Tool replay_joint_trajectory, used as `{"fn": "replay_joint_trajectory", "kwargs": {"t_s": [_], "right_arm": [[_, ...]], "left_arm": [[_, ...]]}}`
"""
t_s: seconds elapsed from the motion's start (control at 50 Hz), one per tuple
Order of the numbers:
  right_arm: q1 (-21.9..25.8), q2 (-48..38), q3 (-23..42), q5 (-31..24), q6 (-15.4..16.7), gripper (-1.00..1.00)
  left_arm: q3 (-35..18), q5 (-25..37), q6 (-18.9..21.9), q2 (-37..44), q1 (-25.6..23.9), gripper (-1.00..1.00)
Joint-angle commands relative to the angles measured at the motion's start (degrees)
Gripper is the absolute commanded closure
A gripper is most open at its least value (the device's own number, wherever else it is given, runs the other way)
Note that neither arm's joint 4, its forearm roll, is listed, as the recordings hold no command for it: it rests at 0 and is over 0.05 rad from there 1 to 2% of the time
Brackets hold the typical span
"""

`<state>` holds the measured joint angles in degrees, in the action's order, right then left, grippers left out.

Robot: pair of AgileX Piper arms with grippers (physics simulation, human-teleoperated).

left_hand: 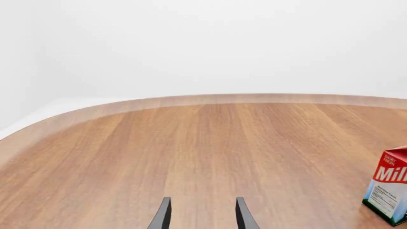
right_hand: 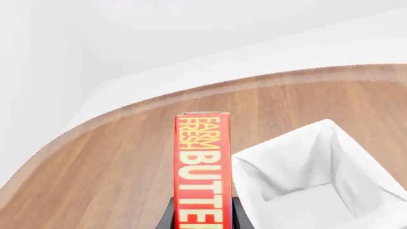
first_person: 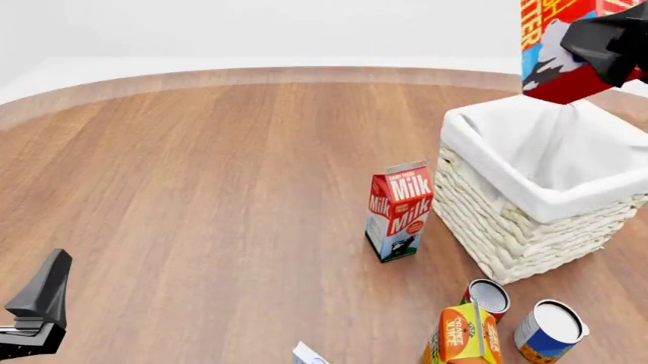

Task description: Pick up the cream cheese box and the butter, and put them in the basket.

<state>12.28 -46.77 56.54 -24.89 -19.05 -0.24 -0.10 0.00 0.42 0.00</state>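
**Me:** From the front camera I see the right gripper (first_person: pixel 608 42) at the top right corner, clamped on the butter (first_person: pixel 552 45), which hangs in the air above the basket's far rim. The carton is cut off by the frame's top edge, so I only see its lower end with the blue-white picture.

**Partner:** And the wrist camera?

**Me:** The right wrist view gives what the front one hides: the butter (right_hand: pixel 202 167) stands lengthwise between the two dark fingers (right_hand: pixel 167 215), the "FARM FRESH BUTTER" lettering running along it. Beside it the basket (right_hand: pixel 305 186) opens up, white liner, nothing inside in the part I can see.

**Partner:** The left side?

**Me:** The left gripper (left_hand: pixel 202 215) has its fingers apart with nothing between them, over bare table (left_hand: pixel 190 152). In the front view only a dark piece of that arm shows at the lower left. The left wrist view also catches the milk carton (left_hand: pixel 388 191) at its edge.

**Partner:** Room around the basket?

**Me:** The basket (first_person: pixel 536 220) sits at the right of the table, running off the frame. The milk carton (first_person: pixel 398 211) stands upright near its left wall, apart from it. In front lie two cans (first_person: pixel 552 331) and the orange juice carton (first_person: pixel 460 337). The cream cheese box (first_person: pixel 309 354) shows only a pale corner at the bottom edge (too little to say how it lies). The left and far parts of the table (first_person: pixel 202 174) are open wood up to the curved edge.
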Motion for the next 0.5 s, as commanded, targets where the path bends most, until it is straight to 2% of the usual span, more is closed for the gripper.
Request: {"fn": "replay_joint_trajectory", "kwargs": {"t_s": [0.02,0.2,0.24,0.26,0.28,0.32,0.5], "right_arm": [[-2.26,-0.29,-3.10,6.21,-6.02,1.00],[-3.31,-2.15,-6.49,11.01,-8.75,1.00],[-3.63,-2.64,-6.24,11.27,-8.60,1.00],[-3.78,-2.73,-5.65,11.12,-7.16,1.00],[-3.76,-3.29,-5.63,11.44,-7.92,1.00],[-4.62,-4.32,-4.58,11.60,-7.06,1.00],[-6.59,-6.09,-5.22,13.33,-7.64,1.00]], "left_arm": [[0.00,0.00,0.00,0.00,0.00,-1.00],[0.00,0.00,0.00,0.00,0.00,-1.00],[0.00,0.00,0.00,0.00,0.00,-1.00],[0.00,0.00,0.00,0.00,0.00,-1.00],[0.00,0.00,0.00,0.00,0.00,-1.00],[0.00,0.00,0.00,0.00,0.00,-1.00],[0.00,0.00,0.00,0.00,0.00,-1.00]]}}
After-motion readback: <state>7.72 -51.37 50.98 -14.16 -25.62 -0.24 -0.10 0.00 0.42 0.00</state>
